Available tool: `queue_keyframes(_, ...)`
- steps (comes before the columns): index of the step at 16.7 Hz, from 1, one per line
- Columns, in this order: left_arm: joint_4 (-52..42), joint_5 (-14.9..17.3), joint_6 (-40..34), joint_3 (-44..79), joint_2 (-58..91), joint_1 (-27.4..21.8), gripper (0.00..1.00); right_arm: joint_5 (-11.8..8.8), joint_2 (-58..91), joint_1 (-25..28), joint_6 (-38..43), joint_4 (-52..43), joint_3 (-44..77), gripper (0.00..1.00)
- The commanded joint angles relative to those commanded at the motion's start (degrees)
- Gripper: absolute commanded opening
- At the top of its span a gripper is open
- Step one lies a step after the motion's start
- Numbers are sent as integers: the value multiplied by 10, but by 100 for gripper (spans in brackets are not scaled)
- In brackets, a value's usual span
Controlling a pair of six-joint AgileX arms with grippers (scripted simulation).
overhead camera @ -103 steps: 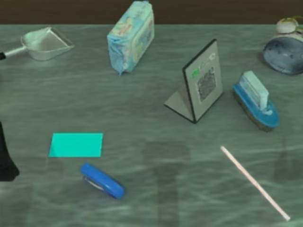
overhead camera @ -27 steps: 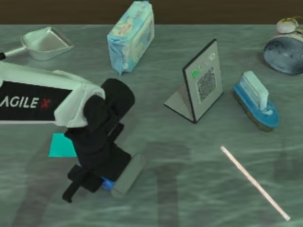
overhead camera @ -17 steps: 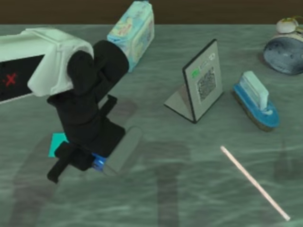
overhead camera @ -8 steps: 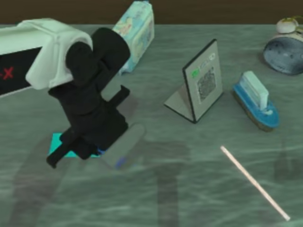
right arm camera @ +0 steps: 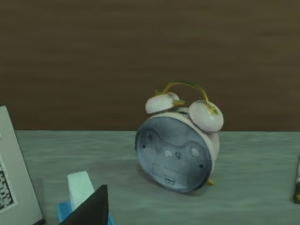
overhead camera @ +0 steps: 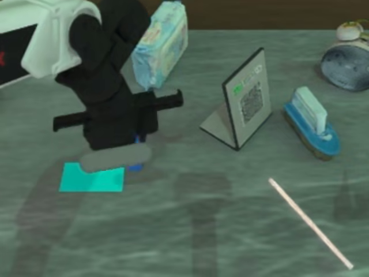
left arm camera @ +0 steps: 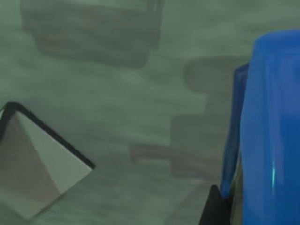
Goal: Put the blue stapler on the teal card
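Lifted since half a second ago, my left claw (overhead camera: 136,151) grips the blue stapler (left arm camera: 269,140) above the teal card's (overhead camera: 86,180) right end, near the worktop's left edge. Carrying step; next, I'd lower it centred, then release.

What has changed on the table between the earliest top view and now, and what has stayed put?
The left arm came in from the table's left, took the blue stapler from below the teal card and lifted it; the left hand now holds it above the card's right part. The card, sign stand, brush, stick, packet, scoop and clock stayed. The right arm is out of the top view.
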Motion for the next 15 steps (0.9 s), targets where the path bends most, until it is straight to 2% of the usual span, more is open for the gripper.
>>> queue_keyframes(7,-27,5,483,60,45,41,0,0,0,0,0,0,0,100)
queue_keyframes(11,-62,-5,708,85,70,67,0,0,0,0,0,0,0,100)
queue_keyframes(15,-103,-20,897,106,92,91,0,0,0,0,0,0,0,100)
